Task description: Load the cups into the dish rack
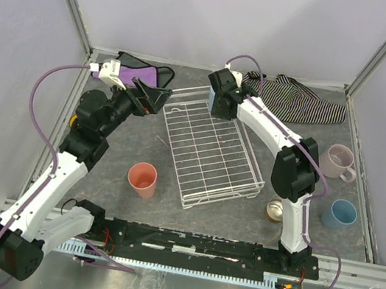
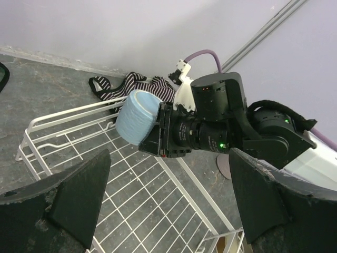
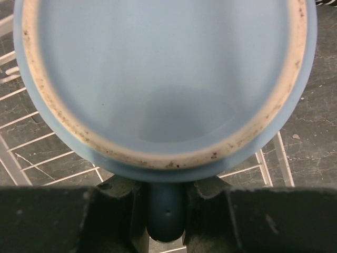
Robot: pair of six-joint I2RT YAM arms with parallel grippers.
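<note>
Right tool (image 3: 165, 196) on blue mug handle (image 3: 165, 221)

The dish rack (image 1: 213, 159) sits at mid-table, skewed, its long axis running from far left to near right. The left tumbler (image 1: 143, 178) stands on the table beside the rack's near-left side, not touching it. Well to the right of the rack stands the handled mug (image 1: 339, 161), with the right tumbler (image 1: 340, 214) in front of it, nearer the arm bases. The small cup (image 1: 274, 208) stands between the rack's near-right corner and the right tumbler, partly hidden behind the right arm. Along the far wall, the far-left cloth (image 1: 146, 72) lies behind the rack's left and the far-right cloth (image 1: 298, 99) behind its right. The held mug (image 2: 138, 117) is gripped in the right gripper (image 3: 164, 211) over the rack's far end.
</note>
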